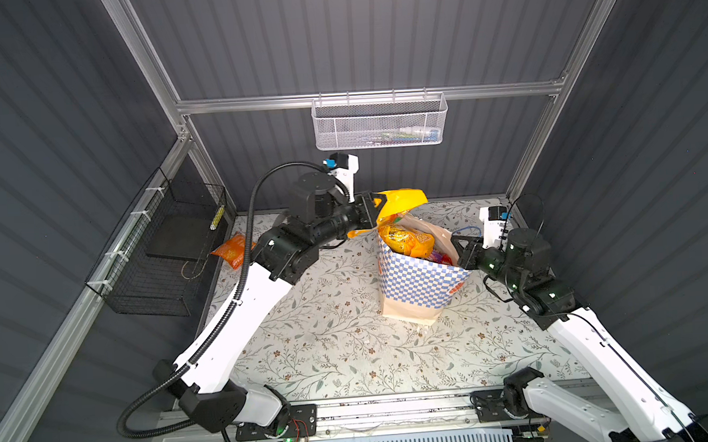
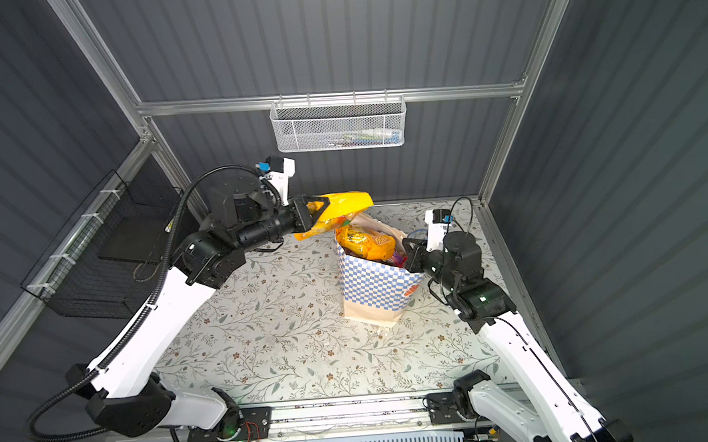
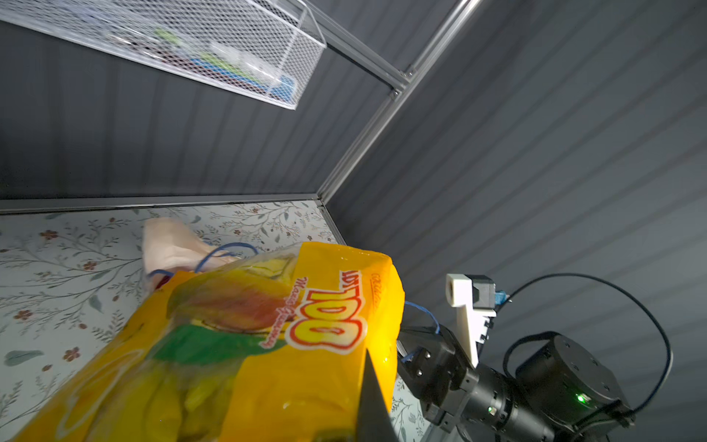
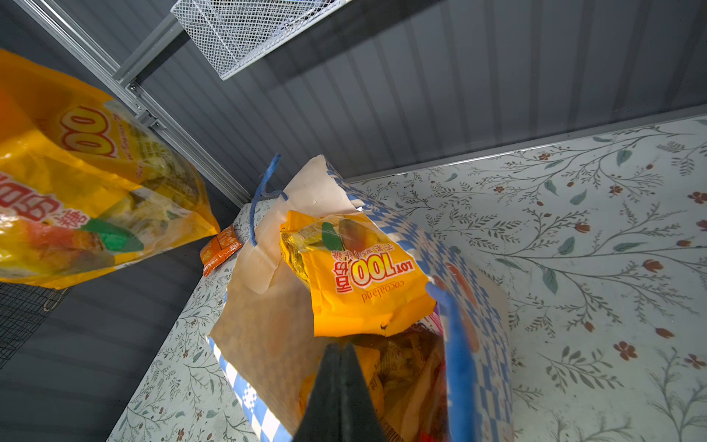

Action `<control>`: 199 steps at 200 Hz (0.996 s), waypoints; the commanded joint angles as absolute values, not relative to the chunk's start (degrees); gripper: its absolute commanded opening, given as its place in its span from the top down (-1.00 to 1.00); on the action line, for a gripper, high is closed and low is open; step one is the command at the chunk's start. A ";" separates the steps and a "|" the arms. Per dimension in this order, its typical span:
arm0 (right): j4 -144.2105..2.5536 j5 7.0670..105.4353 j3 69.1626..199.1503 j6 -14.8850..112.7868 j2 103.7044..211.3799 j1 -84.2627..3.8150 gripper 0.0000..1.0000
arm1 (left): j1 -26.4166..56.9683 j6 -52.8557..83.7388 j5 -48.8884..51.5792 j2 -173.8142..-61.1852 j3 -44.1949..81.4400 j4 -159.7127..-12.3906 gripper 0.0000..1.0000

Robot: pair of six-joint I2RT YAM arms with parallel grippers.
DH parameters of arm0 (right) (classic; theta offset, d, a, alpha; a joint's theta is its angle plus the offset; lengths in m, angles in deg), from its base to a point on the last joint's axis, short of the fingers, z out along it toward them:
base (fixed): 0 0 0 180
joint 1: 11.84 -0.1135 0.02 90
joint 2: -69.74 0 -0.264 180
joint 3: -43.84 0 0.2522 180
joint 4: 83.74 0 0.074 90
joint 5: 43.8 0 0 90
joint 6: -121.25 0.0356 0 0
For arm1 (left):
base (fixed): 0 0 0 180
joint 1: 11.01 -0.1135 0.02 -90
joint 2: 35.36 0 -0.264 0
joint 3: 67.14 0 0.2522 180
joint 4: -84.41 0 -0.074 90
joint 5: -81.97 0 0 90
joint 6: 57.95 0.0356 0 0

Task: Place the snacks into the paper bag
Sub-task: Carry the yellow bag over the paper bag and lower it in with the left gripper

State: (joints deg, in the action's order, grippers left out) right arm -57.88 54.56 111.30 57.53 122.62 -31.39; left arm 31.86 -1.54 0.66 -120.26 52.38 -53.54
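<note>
My left fingers (image 3: pixel 369 398) grip a yellow packet (image 1: pixel 401 198) above the paper bag (image 1: pixel 418 281), clearing its rim; my right fingers (image 4: pixel 327 390), clenched, seemingly brace its mouth.

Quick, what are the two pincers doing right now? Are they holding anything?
Left pincer: closed on a yellow snack packet, above the paper bag.
Right pincer: closed at the bag's mouth; can't tell if it grips anything.
</note>
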 commanded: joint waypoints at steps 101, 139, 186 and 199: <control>-57.32 52.36 112.01 56.28 120.37 -31.70 0.94 | 40.93 1.30 11.72 -134.76 66.24 -52.23 1.00; -57.21 51.07 111.79 56.29 119.46 -31.70 0.94 | 41.16 -0.06 16.32 -135.21 63.31 -51.99 1.00; -57.23 47.73 110.93 57.05 117.69 -31.67 0.96 | 41.17 -0.38 13.00 -129.42 55.72 -54.81 1.00; -57.32 46.94 110.65 57.20 117.09 -31.70 0.96 | 41.18 -0.37 11.83 -128.64 54.85 -54.59 1.00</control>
